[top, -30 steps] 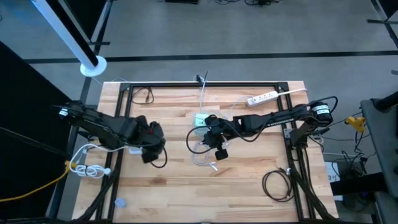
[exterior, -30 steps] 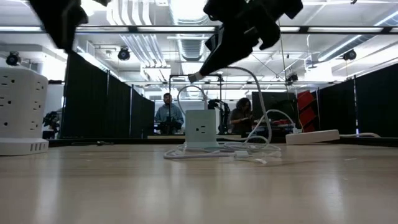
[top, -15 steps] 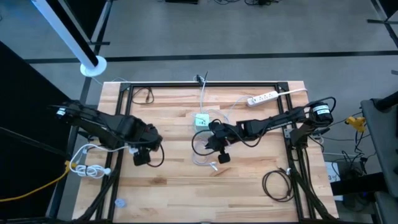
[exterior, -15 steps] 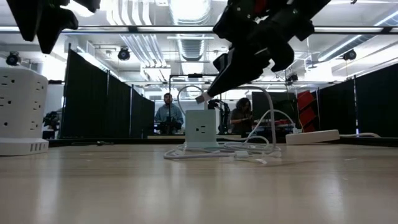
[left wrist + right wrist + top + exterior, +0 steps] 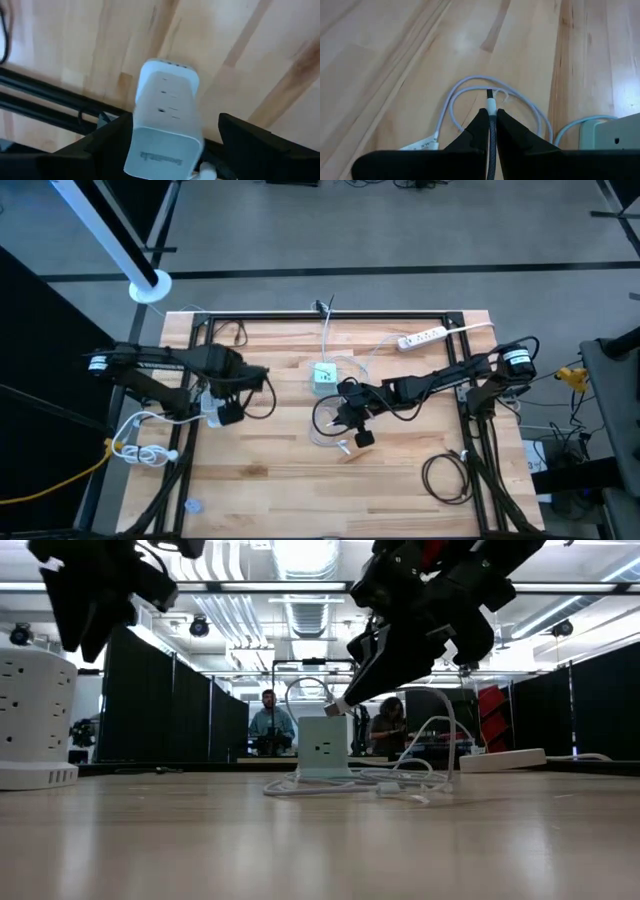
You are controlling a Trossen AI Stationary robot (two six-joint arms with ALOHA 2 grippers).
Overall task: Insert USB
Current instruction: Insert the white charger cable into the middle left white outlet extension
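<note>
Low view, nearest first: bare wooden table [image 5: 320, 840]. At its left edge stands a white tower power strip [image 5: 35, 720], upright. Mid-table, a small white charging cube [image 5: 323, 747] stands upright with a loose white cable [image 5: 400, 783] coiled on the boards around it. Farther right lies a flat white power strip [image 5: 505, 759]. Beyond the table, two people [image 5: 270, 725] sit among black curtains.

The right gripper [image 5: 345, 705] hangs just above and beside the cube, pointing down toward it at a slant. Its fingers are pinched shut on the USB cable [image 5: 491, 112]; the plug tip pokes out at the fingertips, near the cube's top edge but apart from it. The coils sit directly below.

The high view gives what the low view cannot. The right gripper [image 5: 352, 418] reaches in from the right side with a long, nearly flat arm, and sits just nearer than the cube [image 5: 323, 374]. A black cable coil [image 5: 447, 477] lies near the table's right front. The flat strip [image 5: 421, 337] lies by the far edge.

The left gripper [image 5: 232, 395] is drawn back to the left edge, well apart from the cube. Its wrist view shows the tower strip [image 5: 165, 125] between its spread fingers [image 5: 250, 145], jaws wide and not touching it.

The right wrist view shows the plug [image 5: 491, 105] clamped, with white loops beyond and the cube's corner [image 5: 615, 137] to one side.
</note>
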